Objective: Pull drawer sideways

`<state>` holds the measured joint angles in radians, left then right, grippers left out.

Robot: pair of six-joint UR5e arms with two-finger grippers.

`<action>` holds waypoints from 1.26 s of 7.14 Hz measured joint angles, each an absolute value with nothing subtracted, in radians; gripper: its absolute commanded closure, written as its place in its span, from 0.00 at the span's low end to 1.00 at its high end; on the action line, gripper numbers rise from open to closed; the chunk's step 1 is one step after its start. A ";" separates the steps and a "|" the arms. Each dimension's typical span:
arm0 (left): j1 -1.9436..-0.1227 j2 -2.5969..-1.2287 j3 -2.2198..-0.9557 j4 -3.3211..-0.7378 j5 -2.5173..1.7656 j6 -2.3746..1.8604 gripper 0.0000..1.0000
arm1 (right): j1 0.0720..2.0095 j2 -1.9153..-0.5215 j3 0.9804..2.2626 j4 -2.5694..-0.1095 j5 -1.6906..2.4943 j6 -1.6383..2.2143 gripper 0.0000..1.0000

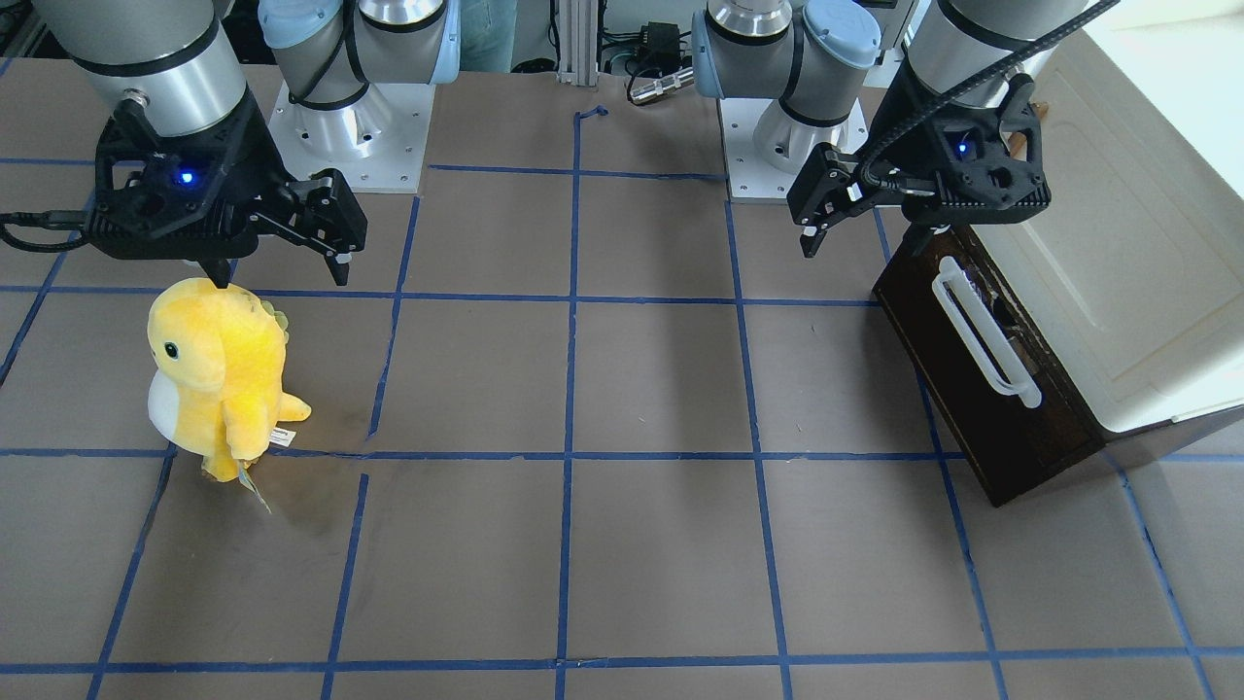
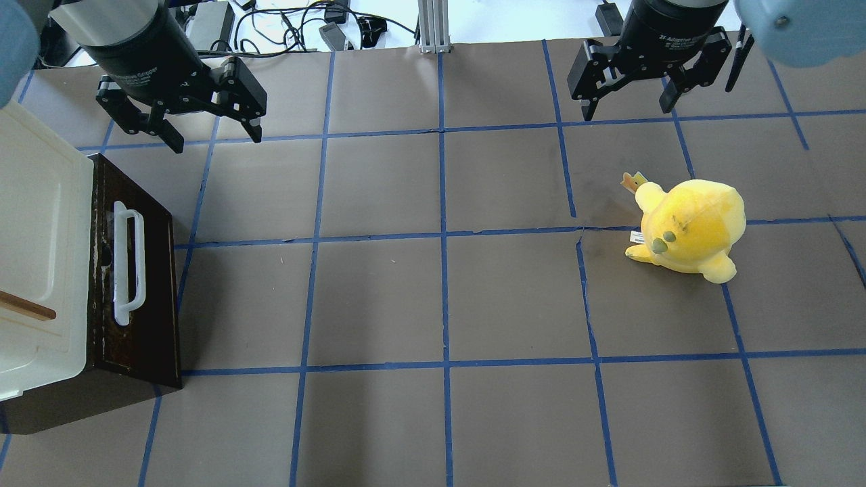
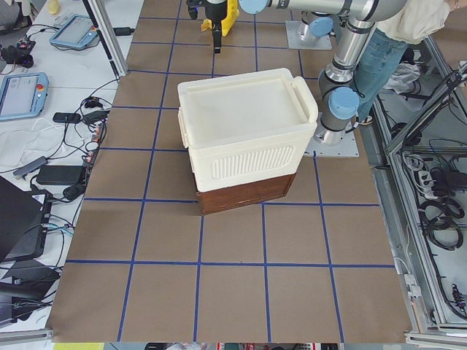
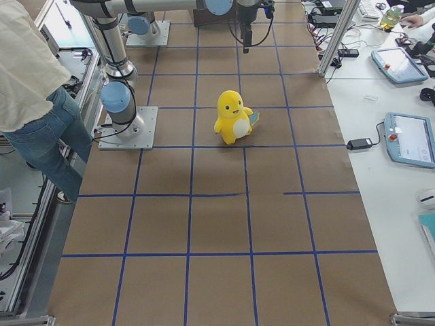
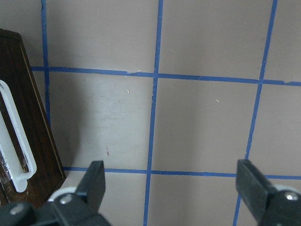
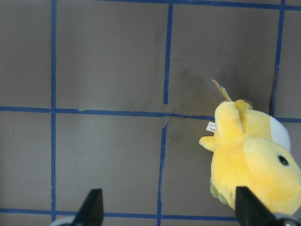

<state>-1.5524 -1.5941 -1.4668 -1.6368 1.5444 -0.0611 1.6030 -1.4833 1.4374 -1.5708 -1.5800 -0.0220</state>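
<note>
The drawer [image 2: 145, 318] has a dark brown front with a long white bar handle [image 2: 127, 265]. It sits at the base of a cream cabinet [image 2: 40, 223] at the table's left; none of its inside shows. It also shows in the front-facing view [image 1: 982, 428] and the left wrist view [image 5: 33, 136]. My left gripper [image 2: 216, 141] is open and empty, hovering beyond the drawer's far end, apart from the handle. Its fingers [image 5: 94, 181] frame bare table. My right gripper [image 2: 627, 111] is open and empty, above the table behind a yellow plush.
A yellow plush toy [image 2: 687, 226] stands on the right half of the table, below the right gripper in the right wrist view [image 6: 254, 165]. The cream cabinet door has a small brown wooden handle [image 2: 27, 306]. Blue tape lines grid the brown table [image 2: 440, 304].
</note>
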 measured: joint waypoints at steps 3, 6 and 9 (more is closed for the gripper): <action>-1.552 -1.591 -1.469 -1.637 1.544 -0.062 0.00 | 1.603 -1.483 1.437 -1.571 -1.580 -0.022 0.00; -1.553 -1.590 -1.474 -1.638 1.543 -0.064 0.00 | 1.603 -1.483 1.437 -1.571 -1.580 -0.021 0.00; -1.555 -1.598 -1.479 -1.642 1.551 -0.093 0.00 | 1.603 -1.483 1.437 -1.571 -1.580 -0.022 0.00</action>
<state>-1.5548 -1.5982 -1.4790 -1.6423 1.5506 -0.0928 1.6030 -1.4834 1.4373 -1.5708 -1.5800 -0.0215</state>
